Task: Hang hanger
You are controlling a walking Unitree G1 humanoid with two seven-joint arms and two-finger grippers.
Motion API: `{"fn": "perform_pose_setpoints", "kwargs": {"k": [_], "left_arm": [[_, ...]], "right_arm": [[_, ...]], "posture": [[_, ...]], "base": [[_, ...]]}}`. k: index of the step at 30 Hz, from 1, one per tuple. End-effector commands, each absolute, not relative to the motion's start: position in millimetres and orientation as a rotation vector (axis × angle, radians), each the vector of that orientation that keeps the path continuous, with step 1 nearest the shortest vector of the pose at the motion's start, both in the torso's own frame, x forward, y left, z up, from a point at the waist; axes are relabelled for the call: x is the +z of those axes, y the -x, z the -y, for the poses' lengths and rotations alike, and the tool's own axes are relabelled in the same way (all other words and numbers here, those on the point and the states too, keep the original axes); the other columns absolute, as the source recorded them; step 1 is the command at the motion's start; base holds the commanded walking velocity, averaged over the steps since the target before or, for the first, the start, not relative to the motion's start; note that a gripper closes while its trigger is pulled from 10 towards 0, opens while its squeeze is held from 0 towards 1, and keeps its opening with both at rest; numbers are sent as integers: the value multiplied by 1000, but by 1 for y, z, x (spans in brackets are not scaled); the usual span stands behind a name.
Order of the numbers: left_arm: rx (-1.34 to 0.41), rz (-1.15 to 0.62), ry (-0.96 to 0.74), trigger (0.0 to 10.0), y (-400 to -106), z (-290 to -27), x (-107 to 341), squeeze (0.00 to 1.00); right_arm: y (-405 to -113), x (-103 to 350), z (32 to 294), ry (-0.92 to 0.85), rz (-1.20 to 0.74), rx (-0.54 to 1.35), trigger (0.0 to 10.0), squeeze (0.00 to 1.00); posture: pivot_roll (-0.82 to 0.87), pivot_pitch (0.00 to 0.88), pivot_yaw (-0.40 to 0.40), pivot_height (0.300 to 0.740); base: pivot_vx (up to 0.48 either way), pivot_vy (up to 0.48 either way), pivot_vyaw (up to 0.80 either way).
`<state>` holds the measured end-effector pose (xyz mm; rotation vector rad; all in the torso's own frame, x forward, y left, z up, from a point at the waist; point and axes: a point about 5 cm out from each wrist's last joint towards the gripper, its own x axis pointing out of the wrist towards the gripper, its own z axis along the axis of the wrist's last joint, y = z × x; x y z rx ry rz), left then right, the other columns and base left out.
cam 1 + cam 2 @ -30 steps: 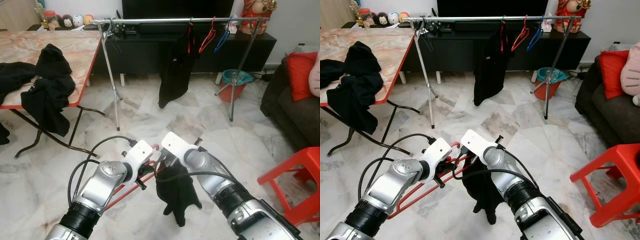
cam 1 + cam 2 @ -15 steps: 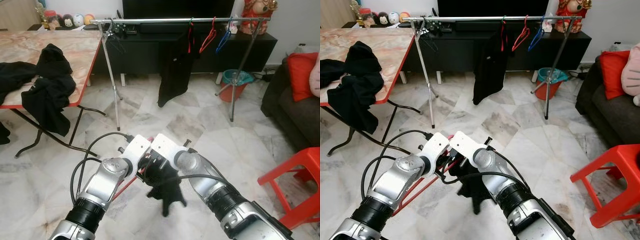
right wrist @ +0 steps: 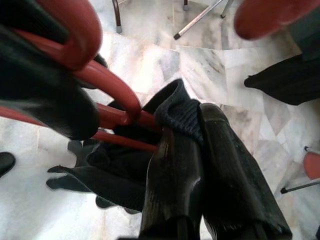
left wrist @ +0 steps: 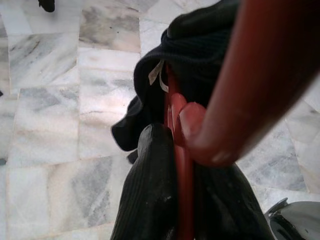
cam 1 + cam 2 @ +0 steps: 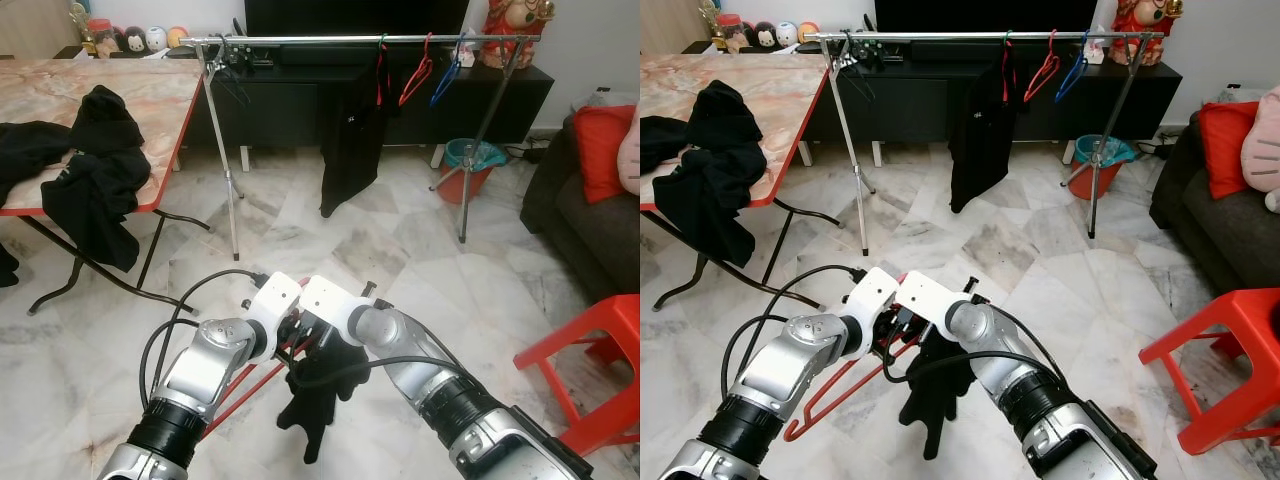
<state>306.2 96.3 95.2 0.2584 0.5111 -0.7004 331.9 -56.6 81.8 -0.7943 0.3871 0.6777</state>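
Observation:
Low in front of me, my left gripper (image 5: pixel 288 338) is shut on a red hanger (image 5: pixel 238 396) that slants down to the left above the floor. In the left wrist view its black fingers (image 4: pixel 150 190) clamp the red hanger (image 4: pixel 183 150) at its neck. My right gripper (image 5: pixel 320 332) sits right beside the left one, shut on the collar of a black garment (image 5: pixel 316 392) that droops under both grippers. In the right wrist view its fingers (image 3: pixel 172 170) pinch the ribbed collar of the black garment (image 3: pixel 181 113) against the hanger's red bars (image 3: pixel 117 120).
A metal clothes rail (image 5: pixel 330 40) stands ahead with a hung black garment (image 5: pixel 350 140), a red hanger (image 5: pixel 415 72) and a blue hanger (image 5: pixel 445 78). A table (image 5: pixel 150 95) with black clothes (image 5: pixel 95 175) is at left. A red stool (image 5: pixel 590 370) and a sofa (image 5: pixel 585 210) are at right.
My right gripper has shifted left, close against the left gripper. The black garment now hangs lower and further left under the hanger, and the hanger's low end has dropped.

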Motion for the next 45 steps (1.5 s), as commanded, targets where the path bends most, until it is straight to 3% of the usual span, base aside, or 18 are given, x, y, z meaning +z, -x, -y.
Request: {"fn": "perform_pose_setpoints", "kwargs": {"k": [1, 8, 23, 39, 45], "left_arm": [[-763, -451, -280, 10000, -305, -86, 104, 0], [-764, -479, -338, 10000, -303, -99, 100, 0], [-844, -514, -368, 10000, -293, -101, 97, 0], [-854, -508, -375, 10000, -293, -93, 96, 0], [-745, -468, -344, 10000, -303, -88, 101, 0]], "right_arm": [[-341, 96, 60, 807, -345, 636, 10000, 0], [-350, 97, 89, 838, -384, 564, 10000, 0], [-359, 99, 113, 856, -422, 474, 10000, 0], [-349, 90, 86, 836, -420, 605, 10000, 0], [-341, 89, 70, 838, -409, 681, 10000, 0]], "posture": [[108, 0, -52, 732], [109, 0, -53, 732], [112, 0, -56, 732], [114, 0, -57, 732], [111, 0, -58, 732]], "base": [[0, 0, 0], [0, 0, 0], [0, 0, 0], [0, 0, 0], [0, 0, 0]]}}
